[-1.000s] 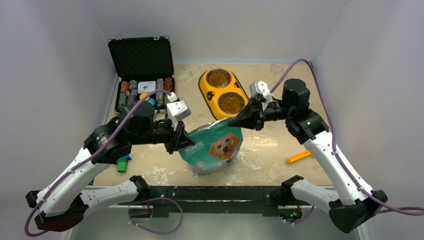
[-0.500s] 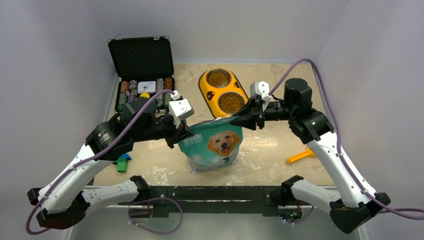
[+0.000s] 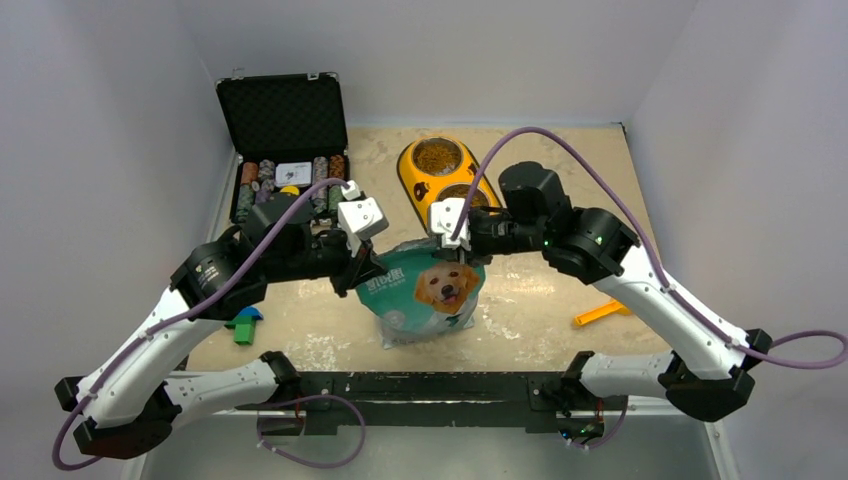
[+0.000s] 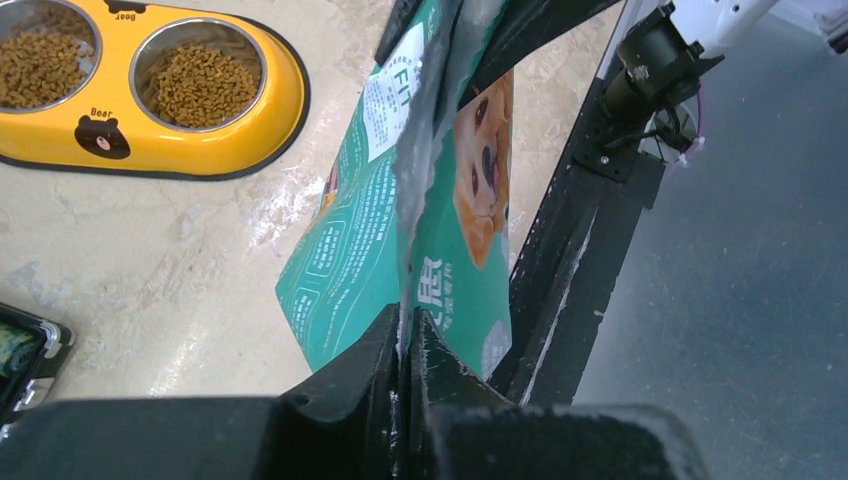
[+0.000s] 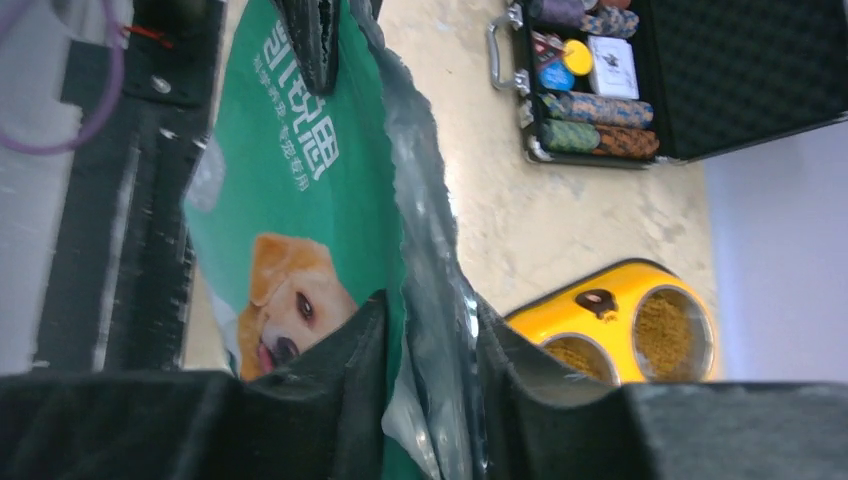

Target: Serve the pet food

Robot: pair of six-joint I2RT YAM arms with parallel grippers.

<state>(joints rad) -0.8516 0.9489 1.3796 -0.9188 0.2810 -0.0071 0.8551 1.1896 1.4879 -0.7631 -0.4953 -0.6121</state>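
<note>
The teal-green pouch with a golden dog's face stands upright near the table's front edge, its torn top open. My left gripper is shut on the pouch's top left edge. My right gripper is open, its jaws straddling the foil top edge of the pouch with a gap on both sides. The pet food, brown kibble, fills both cups of the yellow double bowl behind the pouch. My right gripper partly covers the nearer cup from above.
An open black case with poker chips stands at the back left. A green block lies at the front left and an orange strip at the front right. The black mounting rail runs along the near edge.
My right gripper has let go of the pouch's right corner, opened, and swung left over the pouch's top. The left gripper has stayed on the left edge, and the pouch stands straighter.
</note>
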